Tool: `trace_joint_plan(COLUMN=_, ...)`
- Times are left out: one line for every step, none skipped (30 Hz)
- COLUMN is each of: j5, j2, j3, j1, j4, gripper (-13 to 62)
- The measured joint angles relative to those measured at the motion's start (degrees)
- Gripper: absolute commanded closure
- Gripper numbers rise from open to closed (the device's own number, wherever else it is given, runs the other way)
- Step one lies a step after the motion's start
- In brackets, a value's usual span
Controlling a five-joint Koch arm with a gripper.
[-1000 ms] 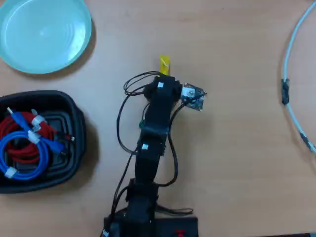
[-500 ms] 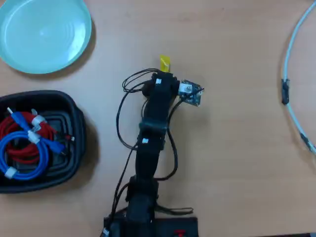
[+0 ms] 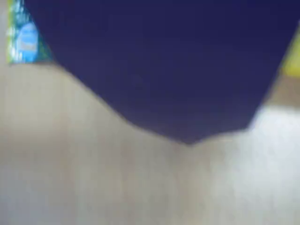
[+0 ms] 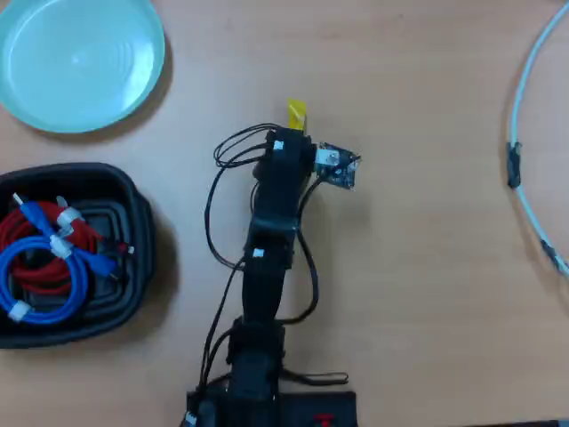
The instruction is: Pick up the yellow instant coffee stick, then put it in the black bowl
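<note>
Although the arm reaches out over the tabletop (image 4: 427, 267), the jaws (image 4: 293, 133) sit hidden beneath its wrist in the overhead view, and the wrist view gives only a blurred dark blue mass filling its upper half; whether they are open, closed or gripping cannot be told. Just past the arm's tip, the yellow instant coffee stick (image 4: 296, 114) shows as a short yellow end poking out from under the wrist (the rest is covered); in the wrist view a sliver of yellow sits at the right edge (image 3: 294, 56). No writing can be read anywhere; a green and blue printed label (image 3: 26, 40) in the wrist view's top left corner is too blurred to make out. Far to the left in the overhead view, the black bowl (image 4: 138, 222) holds coiled red and blue cables (image 4: 44, 258); beyond it lies a light-teal plate (image 4: 80, 58); a pale cable (image 4: 524, 169) curves along the right edge.
</note>
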Motion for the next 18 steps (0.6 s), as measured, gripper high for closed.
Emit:
trace_joint_plan(j5=0.0, j2=-0.2, j3=0.0, j1=0.0, j4=0.0, gripper=27.9)
trace_joint_plan(j5=-0.1, j2=-0.3, j3=-0.1, j1=0.0, j4=0.2, gripper=32.2)
trace_joint_plan(j5=-0.1, j2=-0.3, j3=-0.1, j1=0.0, j4=0.3, gripper=36.8)
trace_joint_plan(j5=-0.1, j2=-0.2, j3=-0.2, j1=-0.1, j4=0.4, gripper=41.6)
trace_joint_plan(j5=-0.1, j2=-0.2, j3=-0.6, j1=-0.1, j4=0.4, gripper=46.1)
trace_joint_plan(j5=-0.1, j2=-0.2, j3=-0.9, j1=-0.1, j4=0.6, gripper=50.9)
trace_joint_plan(j5=-0.4, j2=-0.3, j3=-1.0, j1=-0.1, j4=0.8, gripper=55.2)
trace_joint_plan(j5=0.0, j2=-0.3, j3=-0.9, j1=-0.1, j4=1.0, gripper=58.1)
trace_joint_plan(j5=0.1, j2=-0.3, j3=-0.9, j1=0.0, j4=1.2, gripper=58.2)
trace_joint_plan(j5=-0.1, j2=-0.3, j3=-0.9, j1=0.0, j4=1.5, gripper=57.2)
trace_joint_plan(j5=0.0, j2=-0.3, j3=-0.9, j1=-0.1, j4=1.6, gripper=56.5)
trace_joint_plan(j5=0.0, j2=-0.3, j3=-0.9, j1=-0.1, j4=1.7, gripper=56.3)
trace_joint_plan(j5=0.0, j2=-0.3, j3=-0.9, j1=0.1, j4=1.7, gripper=56.3)
trace_joint_plan(j5=0.0, j2=-0.3, j3=-0.9, j1=0.1, j4=1.7, gripper=56.1)
trace_joint_plan(j5=0.4, j2=-0.3, j3=-0.9, j1=0.0, j4=1.7, gripper=56.2)
trace_joint_plan(j5=1.5, j2=-0.3, j3=-0.9, j1=0.1, j4=1.8, gripper=56.2)
trace_joint_plan(j5=2.7, j2=-0.3, j3=-0.9, j1=0.0, j4=1.8, gripper=56.1)
trace_joint_plan(j5=4.6, j2=-0.3, j3=-0.9, j1=-0.1, j4=1.9, gripper=56.1)
